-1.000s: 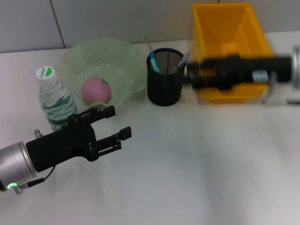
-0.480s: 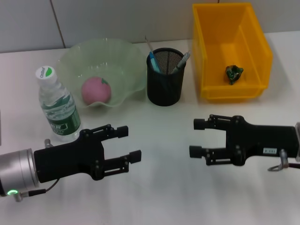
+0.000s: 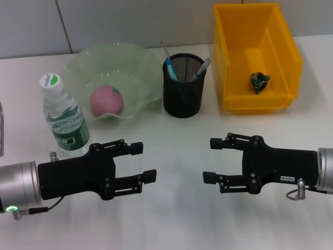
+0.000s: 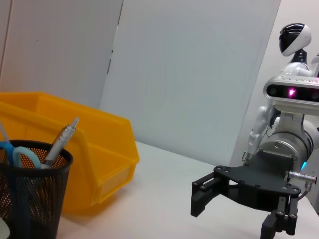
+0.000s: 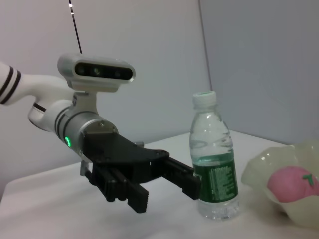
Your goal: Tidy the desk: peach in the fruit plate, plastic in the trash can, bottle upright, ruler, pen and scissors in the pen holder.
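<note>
- Peach [image 3: 106, 100] sits in the green fruit plate [image 3: 140, 62], the bottle [image 3: 63, 117] stands upright just beside that plate, and a crumpled scrap of plastic [image 3: 259, 82] lies in the yellow trash can [image 3: 283, 41]. By the look of it, your list is close to done.
- The pen holder [image 3: 182, 86] stands between plate and can; a pen [image 3: 200, 69] and blue scissors [image 3: 171, 69] poke out of it.
- Your left gripper [image 3: 143, 162] hovers over bare desk near the bottle, jaws apart and holding nothing.
- Your right gripper [image 3: 212, 159] faces it across the desk, also spread wide and empty.
- Watch the bottle: it stands close behind the left arm, so a careless swing back could knock it over and undo that step.
- The two claws point at each other with only open desk between them; drive either one forward and they could meet.
- You cannot confirm the ruler. A thin pale stick rises from the holder's far rim, but whether that is the ruler is hard to tell.
- The holder's mesh hides how deep its contents sit, and the wrist views cut off most of the desk.
</note>
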